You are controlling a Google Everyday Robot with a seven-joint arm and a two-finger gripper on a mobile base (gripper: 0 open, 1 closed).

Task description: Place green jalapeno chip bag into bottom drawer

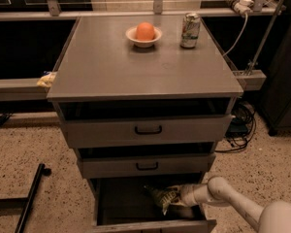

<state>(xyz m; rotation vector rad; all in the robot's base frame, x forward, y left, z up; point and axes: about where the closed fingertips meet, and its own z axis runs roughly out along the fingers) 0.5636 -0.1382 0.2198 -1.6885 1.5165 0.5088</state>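
Pale robot gripper (178, 196) reaching from the right into the open, deep grey metal bottom drawer (150, 225), its tip right at the shiny olive-green jalapeno chip bag (161, 196), bag inside the drawer's right half

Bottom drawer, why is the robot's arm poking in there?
The robot is putting a green jalapeno chip bag away. Its arm reaches in from the right, into the open bottom drawer. The claw is inside the drawer, with the bag right at its tip. I can't tell whether it is gripping the bag. On top sit a bowl and a soda can.
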